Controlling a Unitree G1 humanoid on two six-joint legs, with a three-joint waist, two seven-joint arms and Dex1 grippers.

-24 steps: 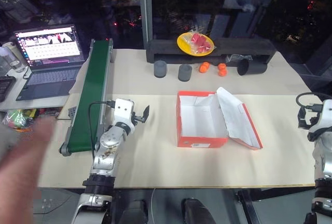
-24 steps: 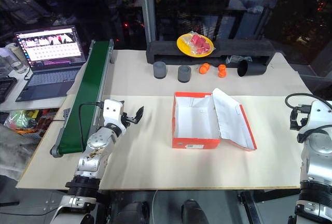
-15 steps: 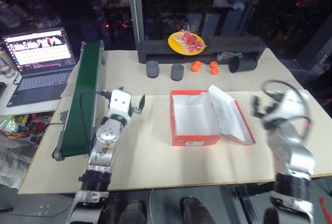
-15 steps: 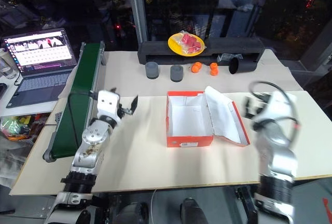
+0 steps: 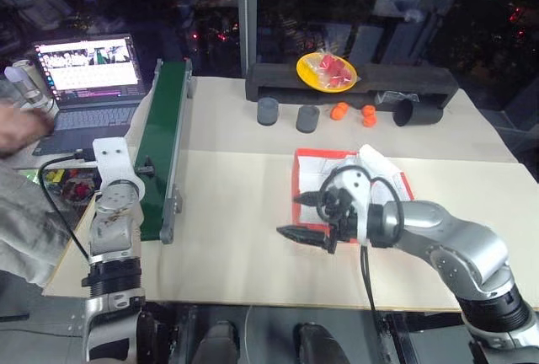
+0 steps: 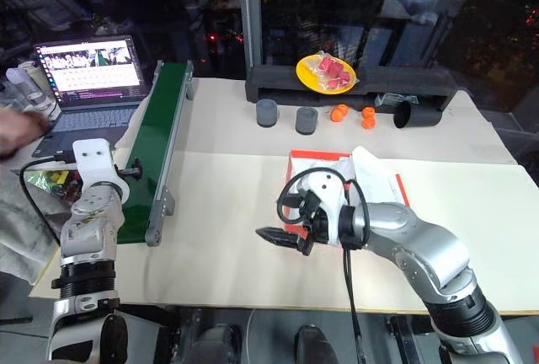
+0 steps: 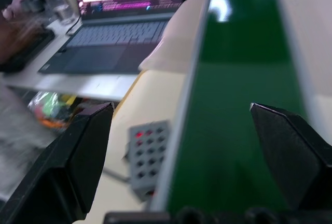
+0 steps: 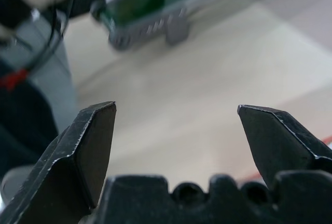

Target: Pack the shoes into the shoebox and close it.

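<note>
The red-orange shoebox [image 5: 296,177] stands open in the middle of the table, its white-lined lid [image 5: 381,164] folded out to the right. My right arm reaches across its front and hides much of it. My right gripper [image 5: 298,216] is open with nothing between its fingers, pointing left over the bare table just left of the box's front corner. My left gripper [image 7: 181,110] is also open and empty. It hovers at the near left side of the green conveyor belt [image 7: 244,110], far from the box. The shoes are out of view.
The conveyor [image 5: 162,145] runs along the table's left. A laptop [image 5: 88,65], a bottle [image 5: 24,86] and a person's hand [image 5: 18,124] are beyond it. At the back stand two grey cylinders [image 5: 268,111], orange balls [image 5: 338,111], a black tube [image 5: 418,113] and a yellow plate [image 5: 327,71].
The head camera has shifted. My right arm swung in from the table's right edge to the box front, pointing left. My left arm moved left from the table to the conveyor's near end.
</note>
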